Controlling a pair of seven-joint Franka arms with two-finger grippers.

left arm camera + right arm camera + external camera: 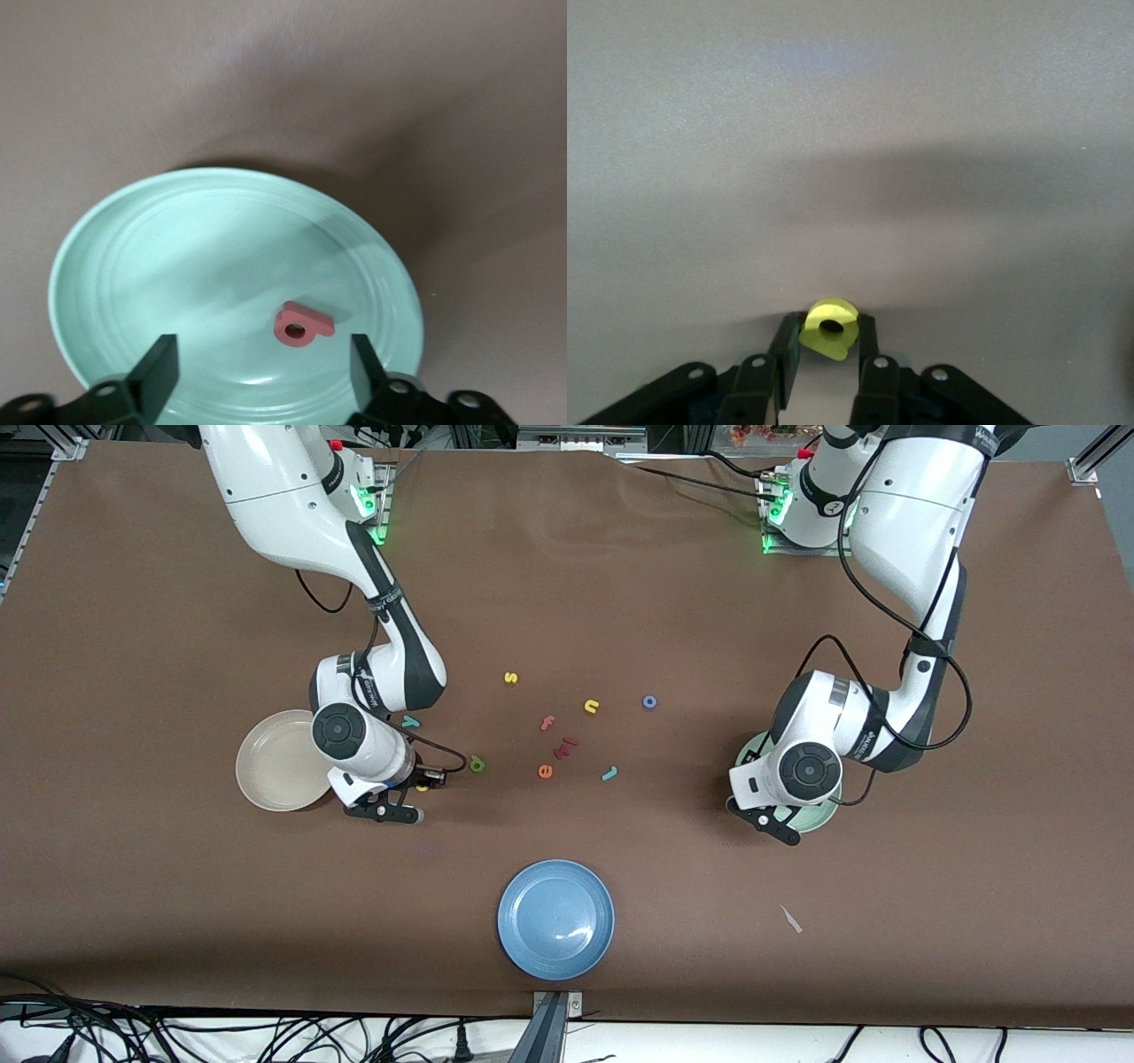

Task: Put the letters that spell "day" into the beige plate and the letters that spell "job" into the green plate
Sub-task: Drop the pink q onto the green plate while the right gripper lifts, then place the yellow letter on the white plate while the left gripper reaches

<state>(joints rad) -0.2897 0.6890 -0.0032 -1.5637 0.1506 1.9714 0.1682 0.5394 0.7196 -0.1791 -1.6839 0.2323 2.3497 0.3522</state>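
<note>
I have the brown table (133,691) in front of me, with three plates on it. The beige plate (275,766) lies toward the right arm's end. The green plate (819,815) lies toward the left arm's end and is half covered by that arm's wrist. A blue plate (555,919) sits by the table's camera-side edge. Loose letters are scattered mid-table: the blue "o" (649,701), the teal "j" (609,774), the green "d" (477,763) and the teal "y" (410,722) are mine to move. The rest are distractors.

The left gripper (263,363) hangs over the green plate with its jaws spread and holding nothing. The pink "b" (303,323) lies flat inside the plate between the fingers, clear of both.

The right gripper (829,341) is down at the table just beside the beige plate, pinching the yellow "a" (830,328) at the very ends of its fingertips.

That shallow pinch worries me. The foam letter looks tilted, so I judge it could twist or pop free on the lift and land short of the beige rim. On the other side, a low exit could brush the "b" or the plate wall.
</note>
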